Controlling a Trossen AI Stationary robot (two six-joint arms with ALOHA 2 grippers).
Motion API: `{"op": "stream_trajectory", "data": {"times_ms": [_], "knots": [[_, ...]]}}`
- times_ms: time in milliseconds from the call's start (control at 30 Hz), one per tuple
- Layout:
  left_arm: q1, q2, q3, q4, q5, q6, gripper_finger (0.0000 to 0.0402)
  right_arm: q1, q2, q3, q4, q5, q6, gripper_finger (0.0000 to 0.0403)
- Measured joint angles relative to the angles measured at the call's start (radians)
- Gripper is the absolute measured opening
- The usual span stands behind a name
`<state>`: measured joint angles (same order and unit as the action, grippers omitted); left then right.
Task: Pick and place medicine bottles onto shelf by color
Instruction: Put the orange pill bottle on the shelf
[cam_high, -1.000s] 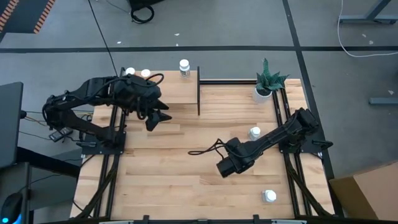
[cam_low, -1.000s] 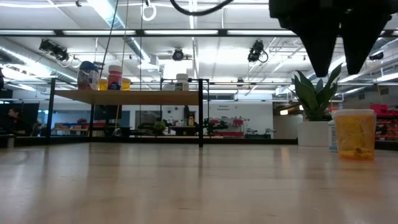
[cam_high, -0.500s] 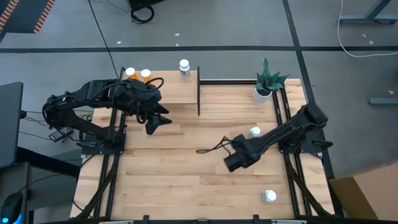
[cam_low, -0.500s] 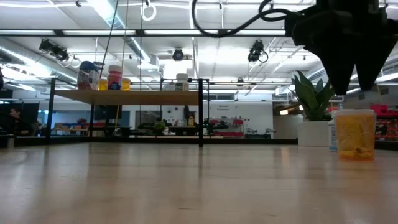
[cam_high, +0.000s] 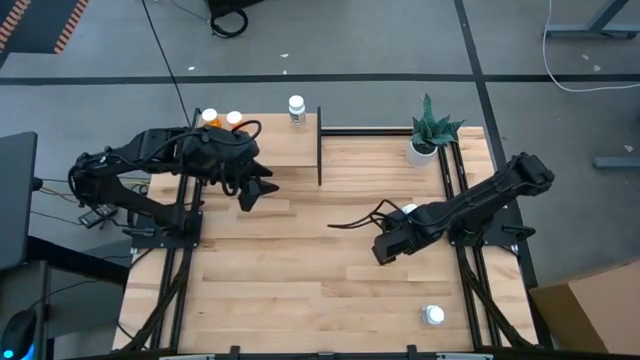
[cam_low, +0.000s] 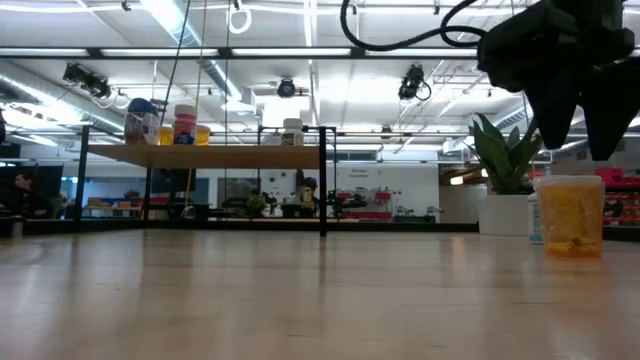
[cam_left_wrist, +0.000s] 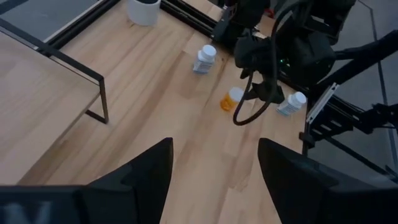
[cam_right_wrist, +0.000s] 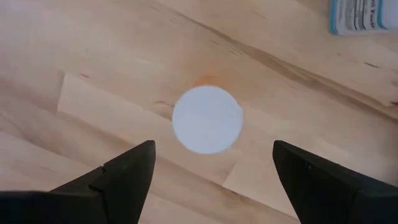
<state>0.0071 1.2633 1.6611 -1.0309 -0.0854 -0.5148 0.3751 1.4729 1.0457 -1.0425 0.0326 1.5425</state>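
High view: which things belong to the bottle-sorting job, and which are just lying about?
Job: shelf, bottles on it, orange bottle under the open right gripper, labelled bottle beside it, lone bottle apart from them.
Lying about: potted plant.

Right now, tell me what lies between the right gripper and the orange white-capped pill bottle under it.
Nothing: in the right wrist view the open right gripper hangs over the orange bottle's white cap, only air between.

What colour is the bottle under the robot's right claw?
Orange with a white cap: the orange bottle shows best in the low view, below the right gripper.
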Motion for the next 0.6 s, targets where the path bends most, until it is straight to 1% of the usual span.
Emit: {"op": "stream_trajectory", "data": {"times_ms": [167,300,400,600], "knots": [[0.000,0.000,0.000,0.008,0.000,-0.003,0.0234,-0.009,0.007,-0.028,0.006,0.000,0.026,0.0333],[0.000,0.000,0.000,0.011,0.000,-0.005,0.0234,-0.009,0.007,-0.038,0.060,0.000,0.038,0.0333],[0.000,0.000,0.000,0.011,0.000,-0.005,0.0233,-0.017,0.037,-0.038,0.109,-0.002,0.038,0.0333],[0.000,0.000,0.000,0.011,0.000,-0.025,0.0231,-0.026,0.120,-0.040,0.122,-0.053,0.026,0.0329]]}}
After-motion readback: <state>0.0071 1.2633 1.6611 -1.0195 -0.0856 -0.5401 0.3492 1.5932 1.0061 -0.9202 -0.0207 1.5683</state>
